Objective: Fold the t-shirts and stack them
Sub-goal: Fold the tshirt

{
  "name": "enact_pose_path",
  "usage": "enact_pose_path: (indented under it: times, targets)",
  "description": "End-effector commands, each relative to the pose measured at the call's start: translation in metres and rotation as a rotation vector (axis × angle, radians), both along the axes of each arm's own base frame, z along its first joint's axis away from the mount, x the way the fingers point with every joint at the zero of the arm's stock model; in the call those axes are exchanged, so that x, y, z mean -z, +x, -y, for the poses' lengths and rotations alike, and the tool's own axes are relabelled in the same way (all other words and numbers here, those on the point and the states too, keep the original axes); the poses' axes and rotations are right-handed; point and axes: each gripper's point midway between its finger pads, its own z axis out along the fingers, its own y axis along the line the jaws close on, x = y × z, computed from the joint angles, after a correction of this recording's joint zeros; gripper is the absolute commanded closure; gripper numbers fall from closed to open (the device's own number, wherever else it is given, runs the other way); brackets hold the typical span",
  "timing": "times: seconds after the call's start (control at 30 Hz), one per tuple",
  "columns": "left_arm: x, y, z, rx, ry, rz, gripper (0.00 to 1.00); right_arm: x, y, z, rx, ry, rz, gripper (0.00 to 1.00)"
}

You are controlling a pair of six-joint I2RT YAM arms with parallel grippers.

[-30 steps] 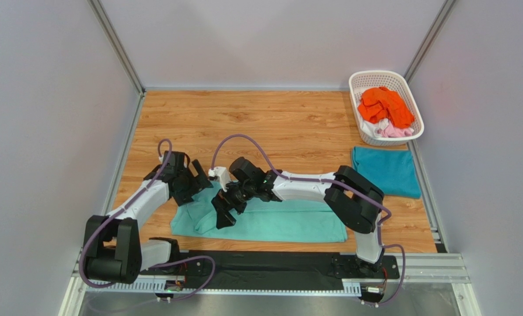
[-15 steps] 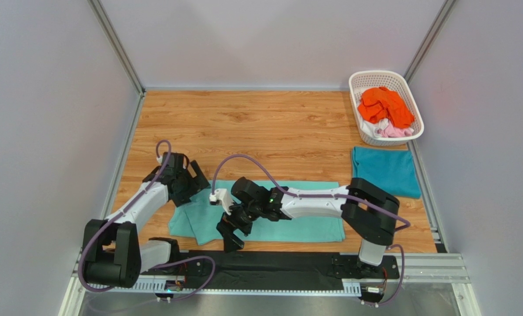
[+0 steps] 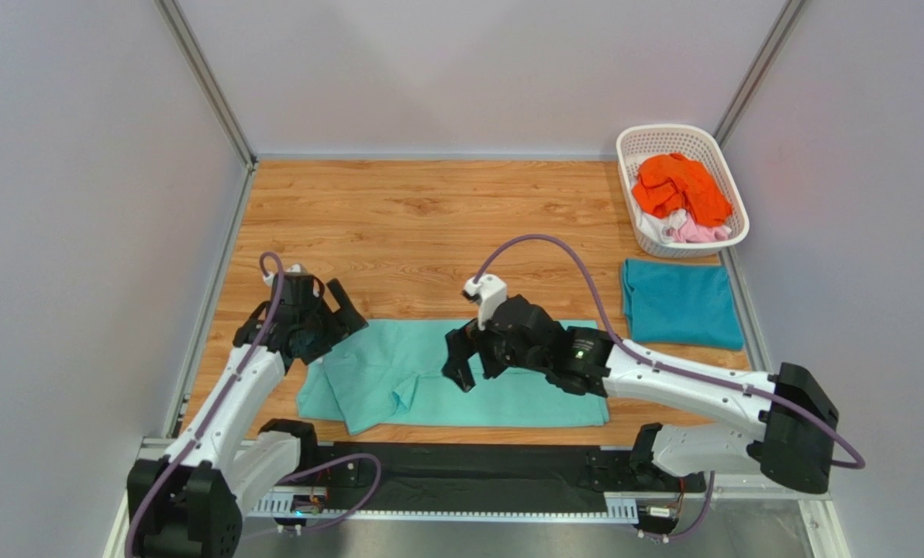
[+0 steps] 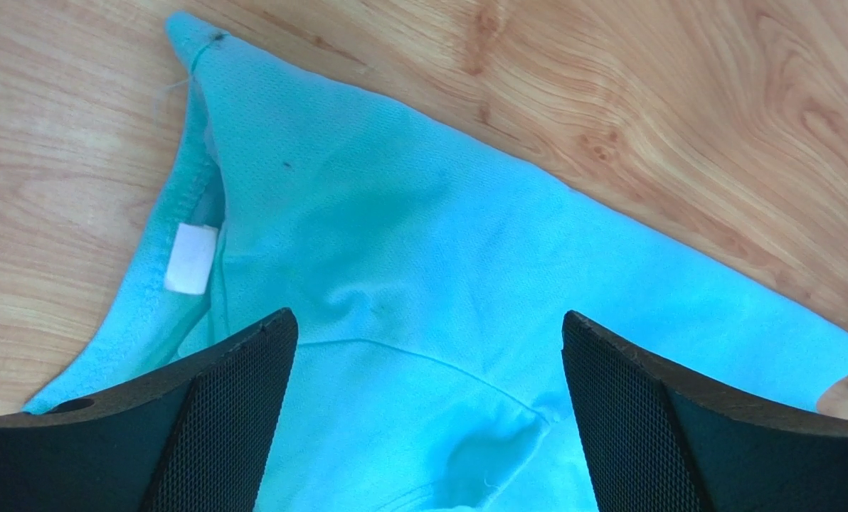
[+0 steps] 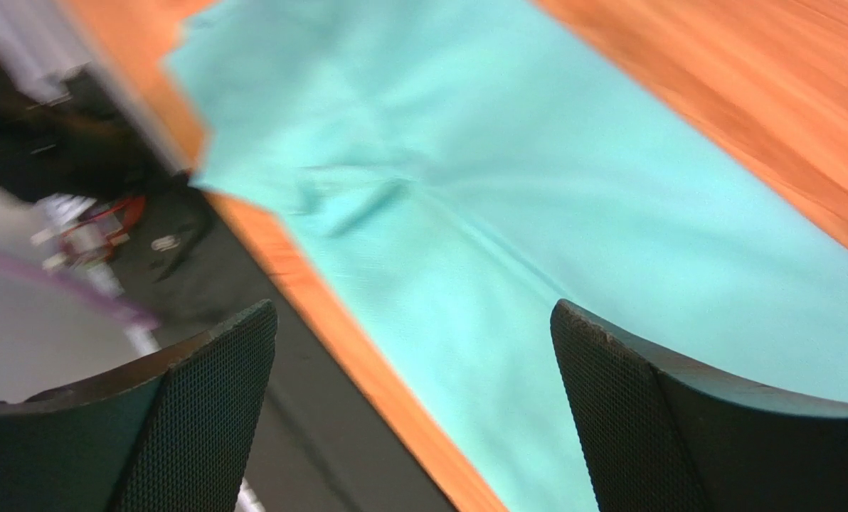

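One mint t-shirt (image 3: 374, 370), under right end effector (image 3: 464, 363)

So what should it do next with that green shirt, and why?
Probably lower the left gripper and pinch the shirt at its collar end. Both it and the right gripper hang open above the cloth, holding nothing, and the shirt lies as a long strip that looks only half folded.

White arms (image 3: 688, 390), black joints (image 3: 799, 424), purple cables (image 3: 542, 240).
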Motion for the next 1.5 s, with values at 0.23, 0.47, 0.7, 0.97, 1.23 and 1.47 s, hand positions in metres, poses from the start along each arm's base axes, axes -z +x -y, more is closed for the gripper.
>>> enact_pose_path:
  times: [0.23, 0.47, 0.7, 0.97, 1.23, 1.47]
  targets:
    - [-0.001, -0.062, 0.027, 0.087, -0.047, -0.014, 0.00, 0.061, 0.057, 0.152, 0.576, -0.154, -0.150, 0.00]
    - [0.028, -0.091, 0.063, 0.222, -0.115, -0.117, 0.00, 0.076, 0.069, 0.173, 0.646, -0.179, -0.189, 0.00]
    - [0.054, -0.080, 0.049, 0.164, 0.011, -0.204, 0.00, 0.100, 0.075, 0.168, 0.623, -0.256, -0.245, 0.00]
    - [0.050, -0.027, 0.033, 0.110, 0.188, -0.192, 0.00, 0.132, 0.055, 0.165, 0.555, -0.310, -0.353, 0.00]
    - [0.058, 0.065, 0.065, 0.184, 0.233, -0.278, 0.00, 0.132, -0.019, 0.141, 0.303, -0.208, -0.436, 0.00]
    - [0.062, 0.149, 0.134, 0.283, 0.116, -0.331, 0.00, 0.131, -0.088, 0.103, 0.071, -0.162, -0.489, 0.00]
